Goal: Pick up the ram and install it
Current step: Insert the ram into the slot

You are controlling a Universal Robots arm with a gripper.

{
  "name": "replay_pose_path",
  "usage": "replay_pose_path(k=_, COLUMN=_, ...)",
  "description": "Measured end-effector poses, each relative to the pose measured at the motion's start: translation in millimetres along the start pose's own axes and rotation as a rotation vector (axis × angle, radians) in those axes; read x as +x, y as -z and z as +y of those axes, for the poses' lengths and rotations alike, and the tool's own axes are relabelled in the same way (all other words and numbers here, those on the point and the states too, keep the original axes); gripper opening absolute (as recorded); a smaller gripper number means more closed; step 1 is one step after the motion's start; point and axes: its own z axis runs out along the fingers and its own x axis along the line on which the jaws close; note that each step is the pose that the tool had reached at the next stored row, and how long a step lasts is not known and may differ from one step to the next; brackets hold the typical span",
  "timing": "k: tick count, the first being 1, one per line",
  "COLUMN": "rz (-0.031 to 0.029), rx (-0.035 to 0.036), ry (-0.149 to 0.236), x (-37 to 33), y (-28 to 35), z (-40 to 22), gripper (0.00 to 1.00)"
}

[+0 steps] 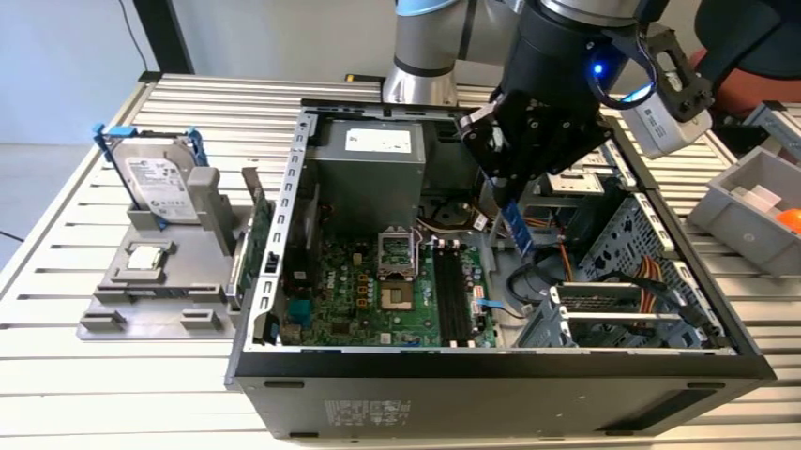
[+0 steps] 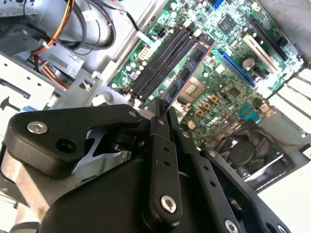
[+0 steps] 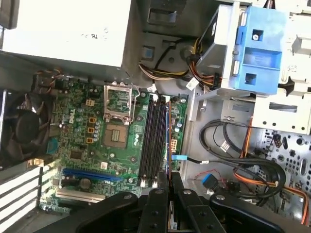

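Gripper (image 1: 516, 217) pinched the ram (image 1: 517, 228) upright above the motherboard (image 1: 382, 291) (inside the open case (image 1: 501, 361)); the second wrist view showed the ram's (image 2: 187, 73) chips beside black slots (image 2: 163, 60).

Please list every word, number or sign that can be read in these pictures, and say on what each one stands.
Logo on the motherboard: "DELL".
Label on the hard drive: print too small to read.
Sticker on the power supply: too small to read.
Sticker on the front of the case: too small to read.
The ram, held in the tool: no readable mark.
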Motion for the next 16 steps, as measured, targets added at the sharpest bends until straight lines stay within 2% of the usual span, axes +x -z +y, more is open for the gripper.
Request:
replay_pose_path(k=8, rz=-0.0022, rx=-0.0015, ry=-0.104, x=0.0, y=-0.5, z=0.0, gripper=0.00)
replay_pose_path(k=11, rz=-0.0025, rx=-0.0017, ry=-0.117, x=0.0, y=-0.5, z=0.0, gripper=0.00)
replay_pose_path(k=16, rz=-0.0026, rx=-0.0019, ry=-0.119, x=0.0, y=-2.4, z=-0.1, gripper=0.00)
